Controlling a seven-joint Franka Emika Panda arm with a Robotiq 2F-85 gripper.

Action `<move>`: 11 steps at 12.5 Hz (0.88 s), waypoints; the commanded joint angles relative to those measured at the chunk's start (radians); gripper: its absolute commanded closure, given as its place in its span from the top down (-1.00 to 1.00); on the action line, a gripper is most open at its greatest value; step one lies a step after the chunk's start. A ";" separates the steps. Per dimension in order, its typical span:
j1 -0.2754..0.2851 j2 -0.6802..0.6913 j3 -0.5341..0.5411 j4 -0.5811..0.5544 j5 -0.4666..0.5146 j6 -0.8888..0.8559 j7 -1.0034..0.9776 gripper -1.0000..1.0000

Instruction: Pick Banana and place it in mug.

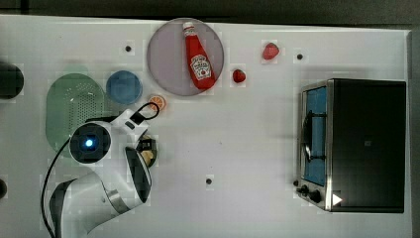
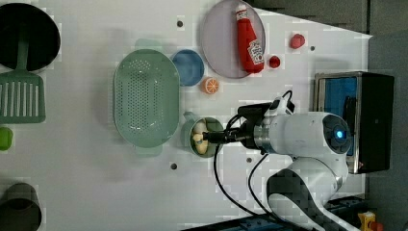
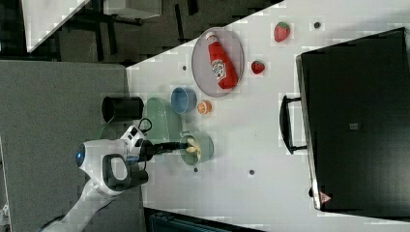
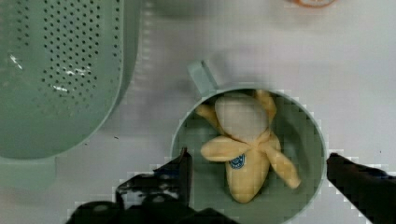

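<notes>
Banana (image 4: 246, 148), a pale yellow-cream toy with a half-peeled, rounded tip and soft-looking curled peel flaps, lies inside the round teal-green mug (image 4: 312, 135), resting on its smooth bottom. Over the mug the gripper (image 4: 259, 175) hangs released, its dark fingers (image 4: 180, 172) spread to either side of the rim and holding nothing. Just beside the mug sits the oval pale-green colander (image 2: 144, 98), its wall dotted with small holes.
</notes>
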 commanded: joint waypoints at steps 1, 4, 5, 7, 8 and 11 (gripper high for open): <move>-0.024 -0.062 -0.022 0.023 0.015 0.017 0.073 1.00; -0.033 -0.194 -0.081 0.054 0.017 -0.042 0.073 1.00; -0.034 -0.247 -0.111 0.066 0.017 -0.094 0.073 1.00; -0.037 -0.349 -0.180 0.097 0.017 -0.242 0.073 1.00; -0.040 -0.390 -0.218 0.114 0.017 -0.325 0.073 1.00; -0.049 -0.465 -0.353 0.173 0.011 -0.478 0.073 1.00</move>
